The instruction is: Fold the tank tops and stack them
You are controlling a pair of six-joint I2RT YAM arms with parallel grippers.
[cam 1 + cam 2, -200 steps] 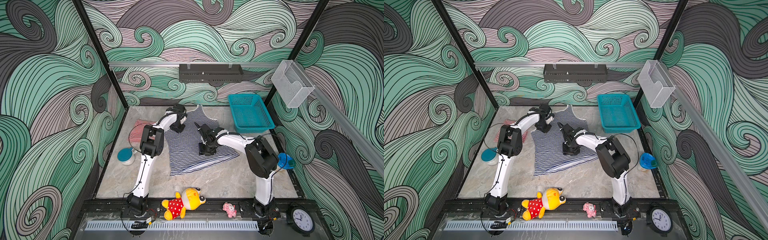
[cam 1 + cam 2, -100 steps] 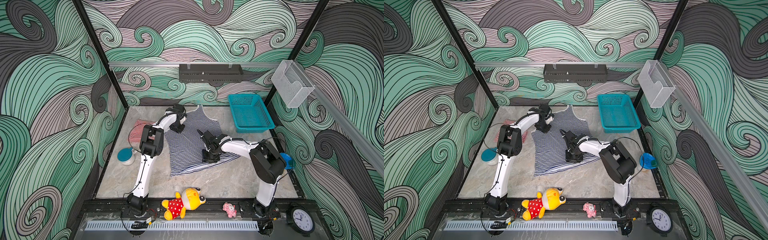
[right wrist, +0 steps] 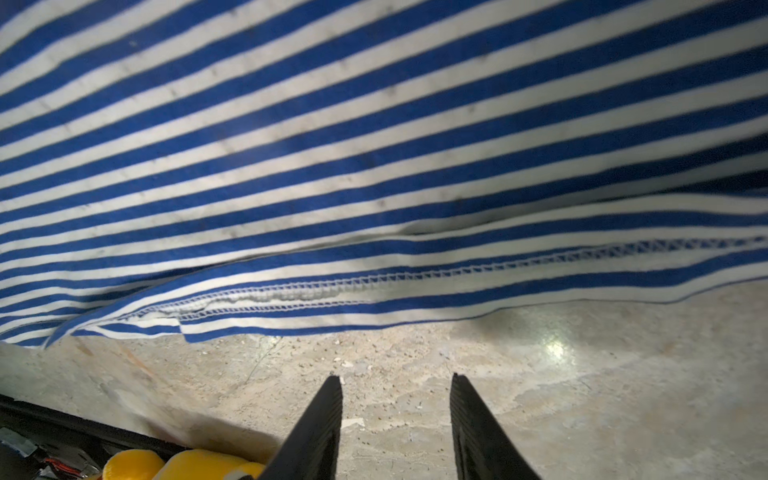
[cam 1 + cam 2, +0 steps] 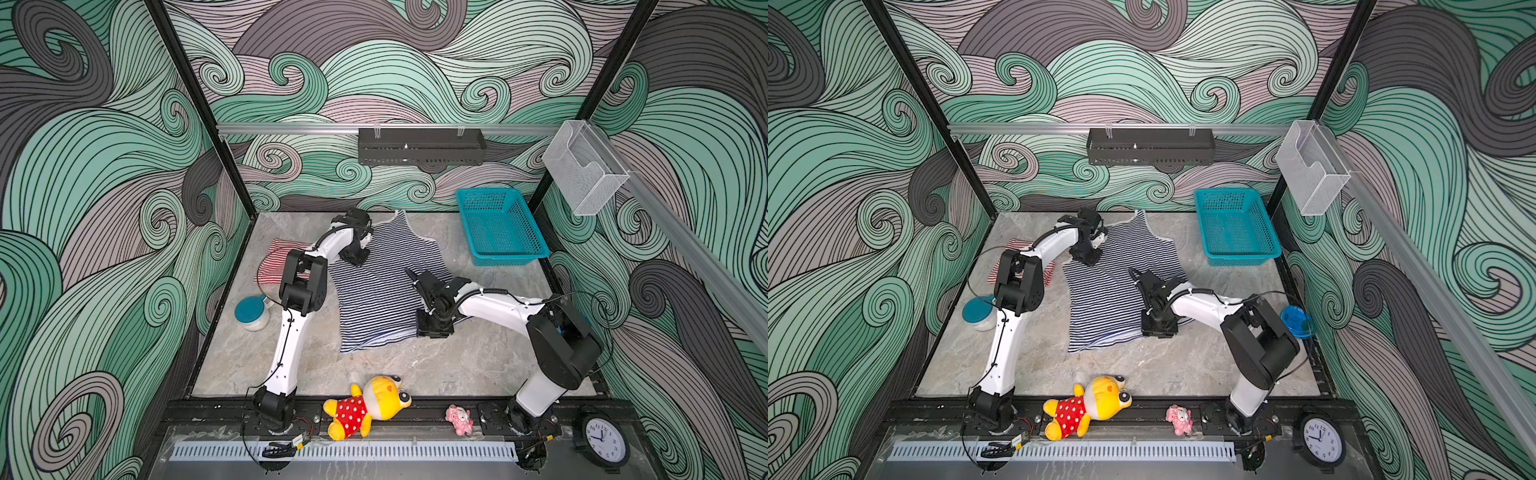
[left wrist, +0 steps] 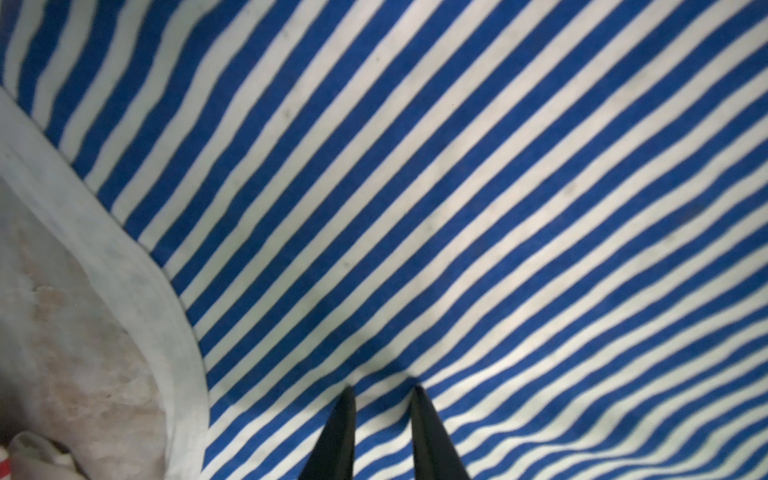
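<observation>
The navy-and-white tank top [image 4: 382, 291] [image 4: 1108, 299] lies spread flat mid-table, straps toward the back wall. The red-and-white tank top [image 4: 274, 253] lies folded flat at the left, partly hidden under my left arm. My left gripper [image 4: 355, 255] [image 5: 382, 388] stands on the navy top's back left part beside the white armhole trim [image 5: 124, 257]. Its jaws are narrow, and cloth puckers between the tips. My right gripper [image 4: 430, 326] [image 3: 397, 376] hovers open over bare table, just off the top's front hem, right of its middle, with nothing between its fingers.
A teal basket [image 4: 498, 232] stands at the back right. A yellow plush toy in a red dotted dress [image 4: 365, 409] and a small pink toy [image 4: 459, 419] lie on the front rail. A blue-lidded jar [image 4: 251, 311] sits far left, a blue dish [image 4: 1296, 322] far right.
My right gripper has slid toward the front along the navy top's right side, from its middle to just off the front hem. The left gripper has stayed put.
</observation>
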